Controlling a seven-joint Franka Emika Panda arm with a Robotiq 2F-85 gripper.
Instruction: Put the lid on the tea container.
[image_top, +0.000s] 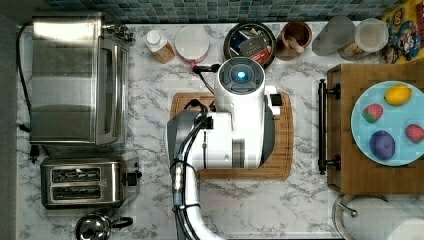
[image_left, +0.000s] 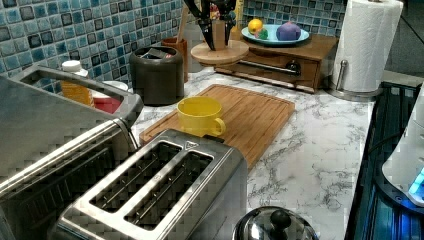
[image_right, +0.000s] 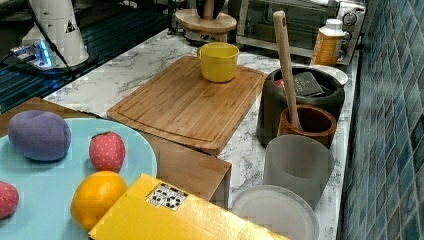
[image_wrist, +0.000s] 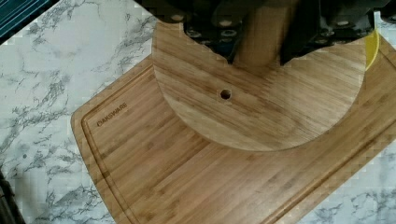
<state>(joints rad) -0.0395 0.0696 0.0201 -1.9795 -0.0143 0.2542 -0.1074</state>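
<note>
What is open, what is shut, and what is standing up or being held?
lid: held up in the air, level, not on the tin.
hand: shut on the lid.
tea container: open, packets inside.
yellow mug: upright on the cutting board.
wooden cup: upright, wooden stick standing in it.
toaster: slots empty.

The arm is hiding most of the cutting board from you in the top view, and the lid is covering the yellow mug in the wrist view.
</note>
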